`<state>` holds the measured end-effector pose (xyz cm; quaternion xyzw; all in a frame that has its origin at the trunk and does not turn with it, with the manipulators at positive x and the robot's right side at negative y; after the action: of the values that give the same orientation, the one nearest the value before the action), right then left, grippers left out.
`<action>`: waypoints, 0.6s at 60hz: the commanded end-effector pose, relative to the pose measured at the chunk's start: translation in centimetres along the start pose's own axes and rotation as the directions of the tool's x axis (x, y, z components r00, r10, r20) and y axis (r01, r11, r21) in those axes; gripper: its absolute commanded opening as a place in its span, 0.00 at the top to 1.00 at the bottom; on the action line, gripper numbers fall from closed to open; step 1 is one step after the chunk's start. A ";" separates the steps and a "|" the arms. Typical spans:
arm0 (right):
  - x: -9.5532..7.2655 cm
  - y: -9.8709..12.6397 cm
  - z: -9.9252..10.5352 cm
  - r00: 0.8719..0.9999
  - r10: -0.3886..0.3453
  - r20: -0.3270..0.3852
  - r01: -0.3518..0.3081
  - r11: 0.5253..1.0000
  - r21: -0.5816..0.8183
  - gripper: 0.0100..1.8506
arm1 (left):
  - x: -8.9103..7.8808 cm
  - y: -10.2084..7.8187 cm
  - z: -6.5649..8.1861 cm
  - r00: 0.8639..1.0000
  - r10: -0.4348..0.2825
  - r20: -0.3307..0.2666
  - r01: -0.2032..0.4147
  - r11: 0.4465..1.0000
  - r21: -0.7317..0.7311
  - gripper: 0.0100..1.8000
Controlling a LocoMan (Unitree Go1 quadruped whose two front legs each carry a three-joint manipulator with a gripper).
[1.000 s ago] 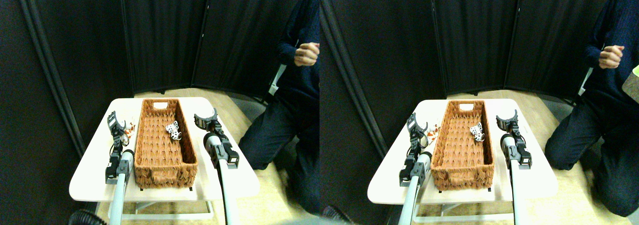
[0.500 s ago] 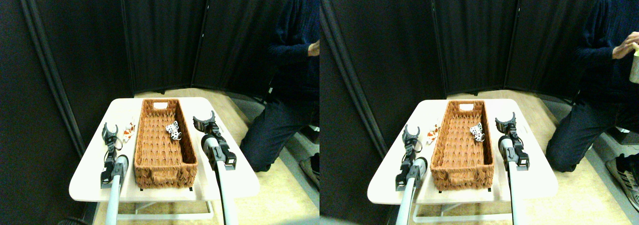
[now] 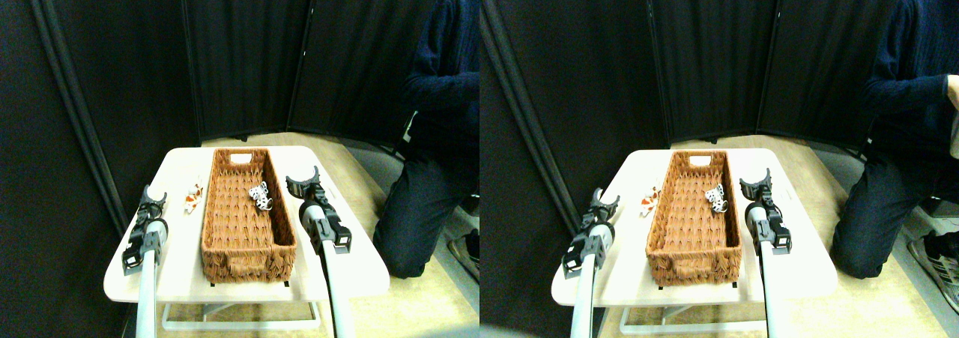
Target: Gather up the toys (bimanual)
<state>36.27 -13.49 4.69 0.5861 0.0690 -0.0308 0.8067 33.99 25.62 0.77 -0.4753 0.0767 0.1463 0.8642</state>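
Look at the lower left of the picture: your left gripper (image 3: 153, 196) sits over the left edge of the white table (image 3: 345, 270), its two jaws spread apart and holding nothing. Just right of it, the orange striped toy (image 3: 193, 197) lies on the table beside the brown basket (image 3: 243, 259). The white spotted toy (image 3: 261, 195) rests inside the basket, near its right wall. Your right gripper (image 3: 303, 180) is just right of the basket, jaws spread, empty. A person (image 3: 434, 128) sits at the far right.

Spotted toy (image 3: 260, 196): white plush with black spots, lying inside the basket (image 3: 225, 225) against its 3 o'clock wall, toward 12 o'clock.
Striped toy (image 3: 193, 198): orange-and-white plush, lying on the table (image 3: 352, 267), just at the basket's 9 o'clock side.
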 end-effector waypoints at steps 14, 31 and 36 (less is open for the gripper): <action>0.1 1.1 0.0 0.999 0.036 0.031 -0.036 0.999 0.001 0.64 | 1.4 -1.5 0.0 0.997 -0.045 -0.055 0.044 0.999 -0.023 0.81; 0.0 1.1 0.2 0.999 0.031 0.035 -0.031 0.999 -0.009 0.64 | 1.4 -1.9 -1.7 0.993 -0.066 -0.095 0.055 0.991 -0.119 0.81; 0.1 1.0 0.3 0.999 0.030 0.036 -0.030 1.000 -0.004 0.65 | 1.4 -2.1 -2.4 0.992 -0.067 -0.109 0.054 0.991 -0.124 0.80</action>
<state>36.38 -13.41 4.75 0.5852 0.0662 -0.0376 0.8073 35.62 23.65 0.11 -0.5354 0.1078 0.1194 0.8291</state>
